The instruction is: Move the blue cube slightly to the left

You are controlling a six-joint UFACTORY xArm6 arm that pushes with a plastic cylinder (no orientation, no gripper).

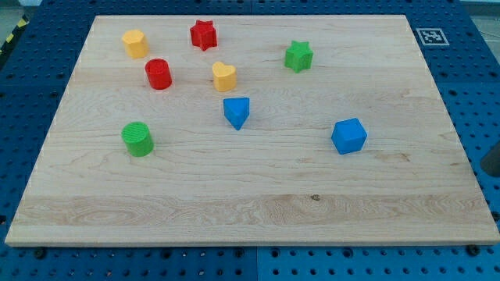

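Observation:
The blue cube (348,136) sits on the wooden board (258,211), right of centre. A dark shape at the view's right edge, just off the board, seems to be my rod, with my tip (486,170) at its lower end. It stands well to the right of the blue cube and slightly lower in the view, not touching any block. Most of the rod is cut off by the frame edge.
A blue wedge-like block (237,112) lies left of the cube. Further left and up are a yellow heart (224,76), red cylinder (158,74), red star (203,34) and yellow block (135,44); the green cylinder (138,139) is further left and lower. A green star (298,56) is above the cube.

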